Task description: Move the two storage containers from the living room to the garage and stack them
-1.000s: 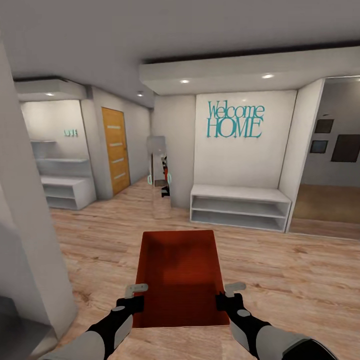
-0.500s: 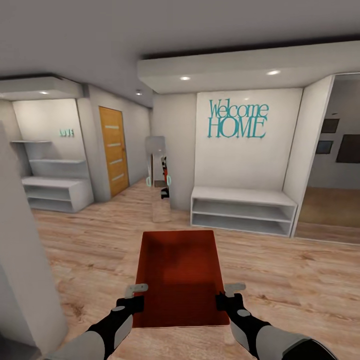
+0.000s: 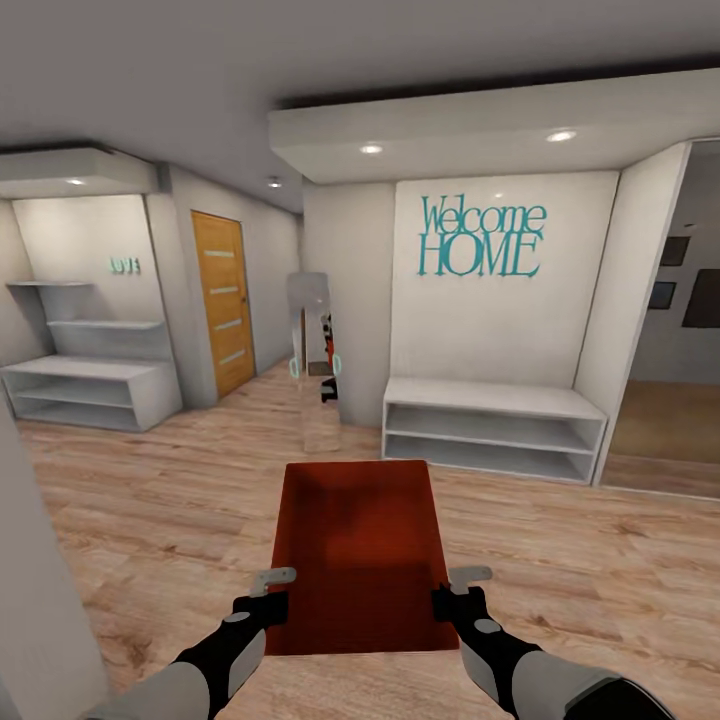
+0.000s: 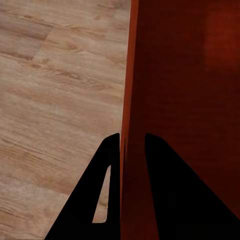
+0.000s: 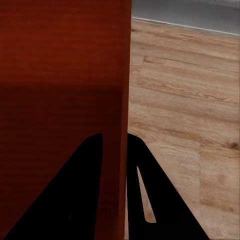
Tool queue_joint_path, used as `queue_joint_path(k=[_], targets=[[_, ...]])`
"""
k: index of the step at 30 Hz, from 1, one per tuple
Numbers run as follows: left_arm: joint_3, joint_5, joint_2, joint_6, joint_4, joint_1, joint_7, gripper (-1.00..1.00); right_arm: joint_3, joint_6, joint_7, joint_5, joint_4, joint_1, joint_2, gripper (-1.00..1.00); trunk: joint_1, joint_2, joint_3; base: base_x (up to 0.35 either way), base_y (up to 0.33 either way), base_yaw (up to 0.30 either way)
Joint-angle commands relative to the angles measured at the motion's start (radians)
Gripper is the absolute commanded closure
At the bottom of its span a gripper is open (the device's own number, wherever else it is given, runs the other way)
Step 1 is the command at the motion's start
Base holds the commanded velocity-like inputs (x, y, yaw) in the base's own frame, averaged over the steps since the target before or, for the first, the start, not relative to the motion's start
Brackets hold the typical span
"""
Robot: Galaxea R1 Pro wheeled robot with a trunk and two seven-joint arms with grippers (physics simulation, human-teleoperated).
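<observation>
An orange-red storage container (image 3: 358,550) hangs in front of me over a pale wood-plank floor, held level between both arms. My left gripper (image 3: 272,596) is shut on its left wall, and in the left wrist view the two dark fingers (image 4: 107,165) pinch that thin wall (image 4: 131,100). On the opposite side my right gripper (image 3: 448,594) is shut on the right wall, whose edge (image 5: 122,125) runs between its fingers (image 5: 92,170) in the right wrist view. The second container, the garage and the grey concrete floor are out of view.
Ahead stands a white wall with teal "Welcome HOME" lettering (image 3: 482,238) above a low white shelf bench (image 3: 492,430). A tall mirror (image 3: 314,345) leans at a corner beside a hallway with a wooden door (image 3: 224,300). White shelves (image 3: 90,385) stand at left, a white wall edge (image 3: 40,610) is close by, and a doorway (image 3: 670,400) opens at right.
The whole view has shifted: the near white wall slid off to the left and the bench and lettering grew slightly. The container and both grippers kept their hold.
</observation>
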Motion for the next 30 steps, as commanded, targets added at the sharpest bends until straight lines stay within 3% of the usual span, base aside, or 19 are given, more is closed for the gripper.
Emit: queue_joint_path(k=[1,30], targets=[[-0.013,0.0,0.035,-0.003,-0.002,-0.001,0.011,1.0,-0.033,-0.004,-0.002,-0.015,0.003,-0.001,-0.003,1.0,0.001,-0.001,-0.002,0.322,0.0,0.0],[-0.014,-0.001,0.035,-0.003,-0.003,-0.001,0.011,1.0,-0.033,-0.004,-0.002,-0.014,0.002,-0.001,-0.003,1.0,0.001,-0.001,-0.002,0.322,0.0,0.018]])
